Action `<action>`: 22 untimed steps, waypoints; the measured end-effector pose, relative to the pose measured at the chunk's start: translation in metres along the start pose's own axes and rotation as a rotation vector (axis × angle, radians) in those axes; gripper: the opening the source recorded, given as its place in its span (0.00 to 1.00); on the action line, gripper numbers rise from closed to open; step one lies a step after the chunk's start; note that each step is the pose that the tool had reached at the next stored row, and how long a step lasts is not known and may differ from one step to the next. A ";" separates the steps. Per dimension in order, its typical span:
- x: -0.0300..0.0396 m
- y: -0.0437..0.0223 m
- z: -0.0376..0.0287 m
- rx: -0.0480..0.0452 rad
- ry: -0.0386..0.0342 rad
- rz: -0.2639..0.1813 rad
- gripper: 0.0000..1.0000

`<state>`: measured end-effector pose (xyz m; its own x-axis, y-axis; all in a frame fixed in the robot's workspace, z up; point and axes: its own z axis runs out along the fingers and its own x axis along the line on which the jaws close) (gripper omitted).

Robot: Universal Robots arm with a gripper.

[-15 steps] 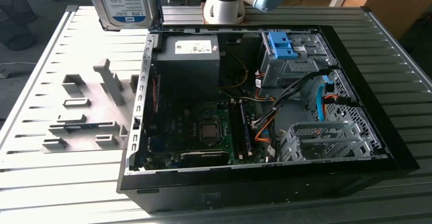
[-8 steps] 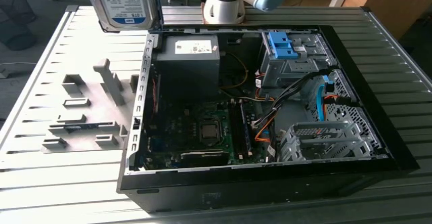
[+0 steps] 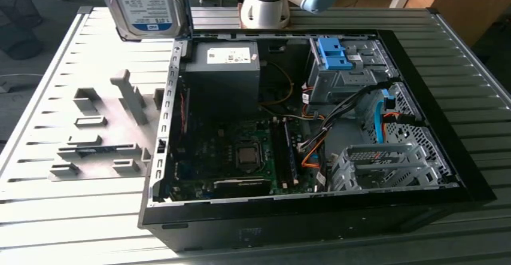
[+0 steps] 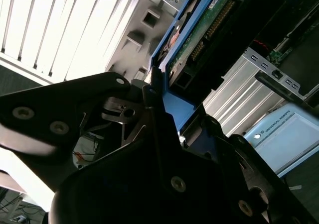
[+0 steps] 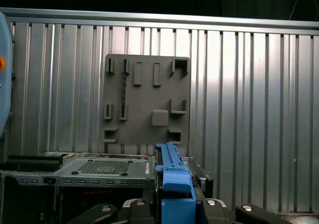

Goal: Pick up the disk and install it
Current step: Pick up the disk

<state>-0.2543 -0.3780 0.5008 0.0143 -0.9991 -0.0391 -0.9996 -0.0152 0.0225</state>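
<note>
The disk [image 3: 148,8], silver with a white-and-blue label, hangs upright in the air above the back corner of the open computer case [image 3: 447,157], at the exterior view's upper left. In the second wrist view my gripper [image 4: 157,92] is shut on the blue carrier frame of the disk [image 4: 209,30], whose green circuit-board side faces the camera. In the first wrist view the blue edge of the disk [image 5: 172,171] rises between the black fingers [image 5: 214,209] of my gripper [image 5: 174,206].
A bare blue bracket [image 3: 334,52] sits in the upper drive bay, and a metal drive cage [image 3: 383,166] stands at the case's near right. A grey power supply box [image 3: 227,67] is at the back. A grey fixture plate [image 3: 104,133] lies on the slatted table [image 3: 48,217].
</note>
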 end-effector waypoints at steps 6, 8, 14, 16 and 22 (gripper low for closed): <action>0.0002 -0.0120 -0.0002 0.0001 -0.0001 0.000 0.37; 0.0002 -0.0182 -0.0004 0.0000 0.0000 0.000 0.37; 0.0005 -0.0326 -0.0007 0.0001 -0.0001 0.000 0.37; 0.0005 -0.0362 -0.0007 0.0002 -0.0001 0.000 0.37; 0.0005 -0.0376 -0.0008 0.0001 0.0000 0.000 0.37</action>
<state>-0.2167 -0.3780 0.5007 0.0142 -0.9991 -0.0391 -0.9996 -0.0151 0.0224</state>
